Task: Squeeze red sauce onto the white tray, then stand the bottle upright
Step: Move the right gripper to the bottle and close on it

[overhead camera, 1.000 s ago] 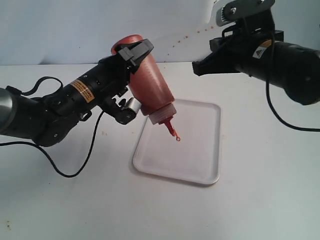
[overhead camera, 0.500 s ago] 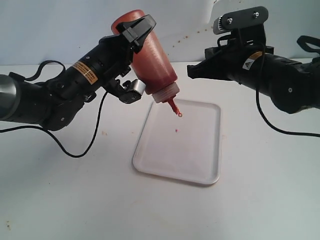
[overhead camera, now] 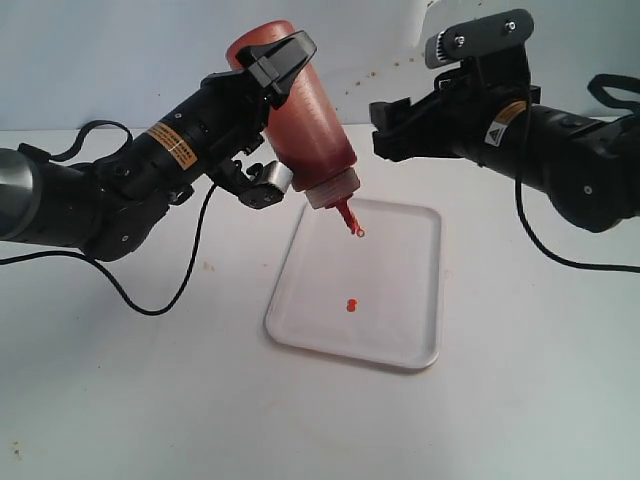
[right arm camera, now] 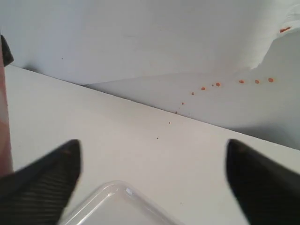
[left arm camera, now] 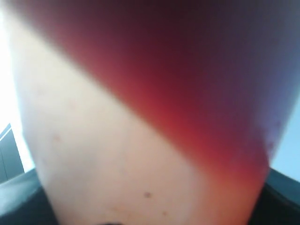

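The bottle (overhead camera: pixel 305 120) hangs tilted in the air with its red nozzle (overhead camera: pixel 347 215) pointing down over the white tray (overhead camera: pixel 405 300). My left gripper (overhead camera: pixel 275 120) is shut on the bottle's body. In the left wrist view the bottle (left arm camera: pixel 154 117) fills the frame, red sauce showing through its wall. A small blob of red sauce (overhead camera: pixel 350 304) lies on the tray below the nozzle. My right gripper (overhead camera: pixel 380 128) hovers right of the bottle, apart from it. In the right wrist view it (right arm camera: pixel 152 183) stands open and empty above a tray corner (right arm camera: pixel 117 201).
Small red splatter spots (right arm camera: pixel 218 84) mark the white back wall. A black cable (overhead camera: pixel 150 305) from the left arm hangs in a loop in the air left of the tray. Another cable (overhead camera: pixel 560 255) hangs under the right arm.
The right gripper has opened. A red blob has landed on the tray. The left arm raised the bottle a little a second ago, then held it still.
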Controlling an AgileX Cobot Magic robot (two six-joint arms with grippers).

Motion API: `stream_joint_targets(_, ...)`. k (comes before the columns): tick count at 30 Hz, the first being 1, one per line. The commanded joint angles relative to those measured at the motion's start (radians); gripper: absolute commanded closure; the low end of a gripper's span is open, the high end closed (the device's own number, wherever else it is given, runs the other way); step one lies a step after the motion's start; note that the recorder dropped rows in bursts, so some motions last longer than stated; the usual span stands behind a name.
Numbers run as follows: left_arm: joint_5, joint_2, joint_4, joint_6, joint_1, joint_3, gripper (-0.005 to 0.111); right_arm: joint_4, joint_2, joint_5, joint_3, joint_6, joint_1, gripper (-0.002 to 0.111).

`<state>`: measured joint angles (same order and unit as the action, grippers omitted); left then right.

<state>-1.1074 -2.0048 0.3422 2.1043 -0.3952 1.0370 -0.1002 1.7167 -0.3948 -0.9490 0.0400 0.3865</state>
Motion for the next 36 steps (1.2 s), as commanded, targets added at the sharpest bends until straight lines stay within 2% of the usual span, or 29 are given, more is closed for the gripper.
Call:
stream_joint_targets(1,-0.044,0.011,-0.016,-0.01,-0.004,0.012,0.107,-0.028,0.017,-0.039,0.004,-0.052,0.014,0.003)
stream_joint_targets(15,-0.085,-0.101,0.003,-0.01,-0.004,0.012,0.107,-0.052,0.055,-0.072,0.004,-0.001,0.023,0.003)
stream_joint_targets(22,-0.114,-0.104,-0.004,-0.01,-0.004,0.012,0.107,-0.26,0.059,-0.115,0.004,0.205,0.023,0.003)
stream_joint_targets(30,-0.114,-0.104,-0.022,-0.01,-0.004,0.012,0.107,-0.323,0.118,-0.192,0.004,0.225,0.023,0.003)
stream_joint_targets(33,-0.114,-0.104,-0.022,-0.01,-0.004,0.012,0.107,-0.407,0.126,-0.196,-0.006,0.229,0.023,0.003)
stream_joint_targets(36,-0.114,-0.104,-0.022,-0.01,-0.004,0.012,0.107,-0.504,0.126,-0.163,-0.026,0.321,0.023,0.003)
